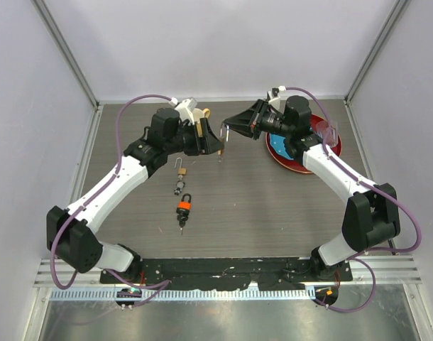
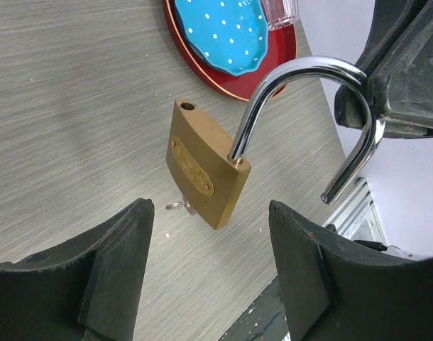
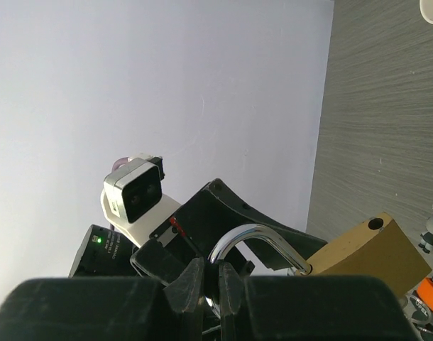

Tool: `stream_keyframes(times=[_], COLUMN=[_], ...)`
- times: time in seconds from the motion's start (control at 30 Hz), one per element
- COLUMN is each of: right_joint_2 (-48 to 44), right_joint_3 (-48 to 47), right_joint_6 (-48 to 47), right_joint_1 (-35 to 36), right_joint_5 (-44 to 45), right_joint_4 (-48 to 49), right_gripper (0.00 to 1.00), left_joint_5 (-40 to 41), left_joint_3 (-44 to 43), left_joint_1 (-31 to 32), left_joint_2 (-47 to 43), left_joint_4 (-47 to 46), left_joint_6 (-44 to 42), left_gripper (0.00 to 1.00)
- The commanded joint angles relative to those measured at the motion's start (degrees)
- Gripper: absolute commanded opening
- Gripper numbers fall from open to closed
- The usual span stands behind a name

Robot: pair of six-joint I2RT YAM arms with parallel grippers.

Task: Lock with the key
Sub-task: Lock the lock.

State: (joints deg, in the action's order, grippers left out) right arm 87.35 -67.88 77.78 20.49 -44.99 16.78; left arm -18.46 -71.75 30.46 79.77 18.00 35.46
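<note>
A brass padlock (image 2: 202, 174) with its steel shackle (image 2: 302, 71) swung open hangs above the table. My right gripper (image 3: 218, 284) is shut on the shackle and holds the lock up; it also shows in the top view (image 1: 229, 130). My left gripper (image 2: 208, 206) is open and empty, with its jaws either side of the lock body and just below it, not touching it. A small metal ring (image 2: 175, 206) peeks from behind the lock's lower edge; I cannot tell if it is in the lock. An orange and black padlock lies on the table.
Small padlocks lie on the table left of centre. A red plate (image 1: 302, 167) with a blue dotted dish (image 1: 280, 144) and a clear cup (image 1: 329, 132) stands at the back right. Walls enclose the table.
</note>
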Motion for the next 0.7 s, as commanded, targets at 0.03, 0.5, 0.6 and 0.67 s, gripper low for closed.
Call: stream_keyframes(times=[0.03, 0.5, 0.6, 0.67], right_joint_2=[-3.86, -3.94, -4.12, -4.21], right_joint_3=[-2.96, -3.14, -2.79, -2.44], right_joint_6=[2.81, 4.31, 4.49, 4.40], right_joint_1=[-0.19, -0.36, -0.36, -0.36], right_joint_5=[0.34, -0.27, -0.36, -0.45], right_joint_4=[8.01, 9.33, 9.42, 9.50], right_gripper=[0.02, 0.02, 0.02, 0.02], left_joint_5=[3.60, 8.79, 8.88, 8.18], left_joint_3=[-2.43, -4.37, -4.37, -4.63], left_joint_1=[2.23, 4.17, 4.35, 4.35], left_joint_2=[2.14, 6.54, 6.98, 7.33], left_joint_4=[-4.37, -6.57, -7.19, -7.36], left_joint_6=[-2.68, -3.65, -3.38, -3.30], left_gripper=[0.67, 0.46, 0.31, 0.14])
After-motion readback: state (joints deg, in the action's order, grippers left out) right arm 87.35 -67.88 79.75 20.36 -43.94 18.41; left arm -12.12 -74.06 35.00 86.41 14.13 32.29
